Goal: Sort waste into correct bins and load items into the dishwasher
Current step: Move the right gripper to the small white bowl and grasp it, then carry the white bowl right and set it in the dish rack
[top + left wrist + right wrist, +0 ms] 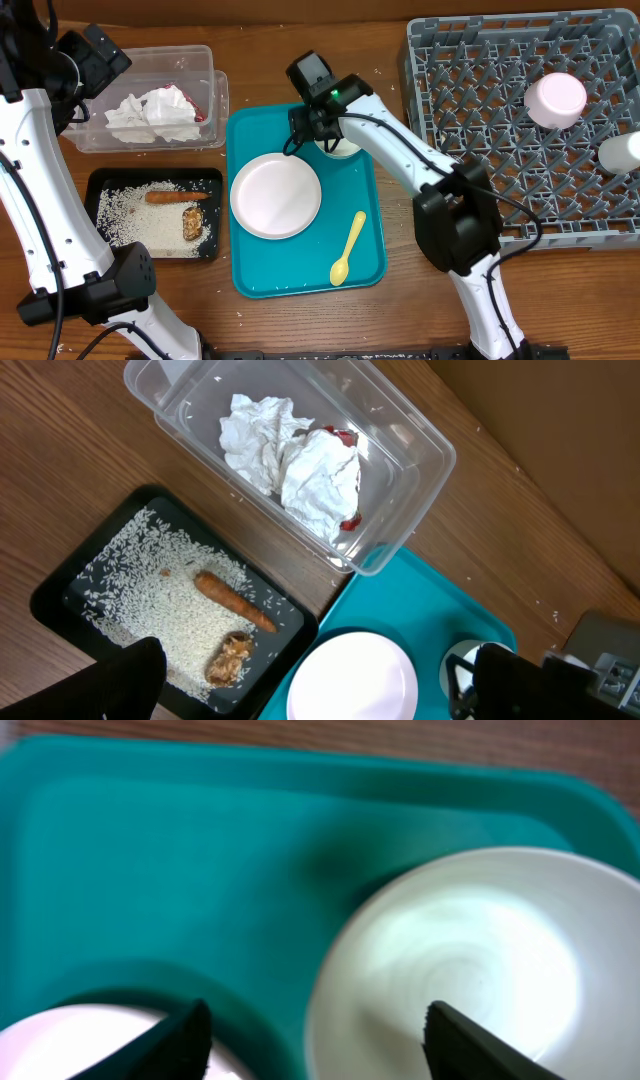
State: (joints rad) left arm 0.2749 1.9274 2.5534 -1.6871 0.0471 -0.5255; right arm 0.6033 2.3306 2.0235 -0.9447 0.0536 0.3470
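Note:
My right gripper (322,128) (320,1040) is open and low over a whitish bowl (343,150) (470,960) on the teal tray, one finger inside the bowl and one outside its rim. The pale plate (275,195) (355,680) and yellow spoon (348,250) also lie on that tray. Napkins (150,112) (290,460) and a red wrapper (198,116) (345,438) are in the clear tub (217,92). The carrot stick (170,197), brown chunk (192,224) and rice (130,215) are in the black tray (95,180). My left gripper (85,60) (320,690) is open and empty, high above the bins.
The grey dish rack (470,90) stands at the right, holding an upturned bowl (556,100) and a white cup (620,152) at its right edge. The teal tray (300,270) sits between the bins and the rack. A few rice grains lie on the wood.

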